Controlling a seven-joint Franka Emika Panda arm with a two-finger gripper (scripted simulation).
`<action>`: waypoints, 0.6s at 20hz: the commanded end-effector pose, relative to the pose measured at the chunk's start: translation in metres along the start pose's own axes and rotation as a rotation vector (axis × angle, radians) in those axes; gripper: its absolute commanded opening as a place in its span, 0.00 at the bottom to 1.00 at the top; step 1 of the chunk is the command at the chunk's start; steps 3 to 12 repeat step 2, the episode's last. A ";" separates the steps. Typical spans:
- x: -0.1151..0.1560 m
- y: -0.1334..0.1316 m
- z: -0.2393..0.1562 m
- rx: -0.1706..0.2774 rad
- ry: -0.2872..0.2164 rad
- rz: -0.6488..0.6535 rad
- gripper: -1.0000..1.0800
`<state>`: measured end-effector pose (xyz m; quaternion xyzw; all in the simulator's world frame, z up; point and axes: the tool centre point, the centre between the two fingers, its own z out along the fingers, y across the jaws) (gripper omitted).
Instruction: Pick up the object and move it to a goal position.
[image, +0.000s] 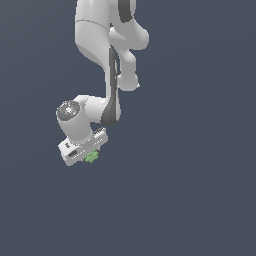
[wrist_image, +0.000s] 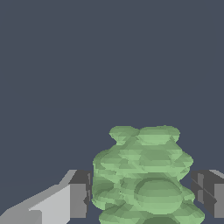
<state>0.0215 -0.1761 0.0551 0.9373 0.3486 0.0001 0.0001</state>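
Note:
The object is a tiny bright-green lumpy clump (image: 91, 158), sitting just under my white gripper hand at the exterior view's lower left. In the wrist view the clump (wrist_image: 144, 175) fills the space between my two fingers. One dark finger pad (wrist_image: 81, 194) touches one side of it and the other pad (wrist_image: 203, 192) touches the opposite side. My gripper (wrist_image: 142, 199) is shut on the clump. In the exterior view the gripper (image: 90, 156) points down and its fingers are mostly hidden behind the hand and the clump.
A plain dark blue-grey surface (image: 190, 200) surrounds everything in both views. The white arm (image: 112, 45) reaches down from the top of the exterior view. No goal marker shows.

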 end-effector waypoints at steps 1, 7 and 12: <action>0.001 0.002 0.000 0.000 0.000 -0.001 0.00; 0.001 0.002 0.000 0.000 0.000 -0.001 0.00; 0.001 0.002 0.000 0.000 0.000 -0.001 0.00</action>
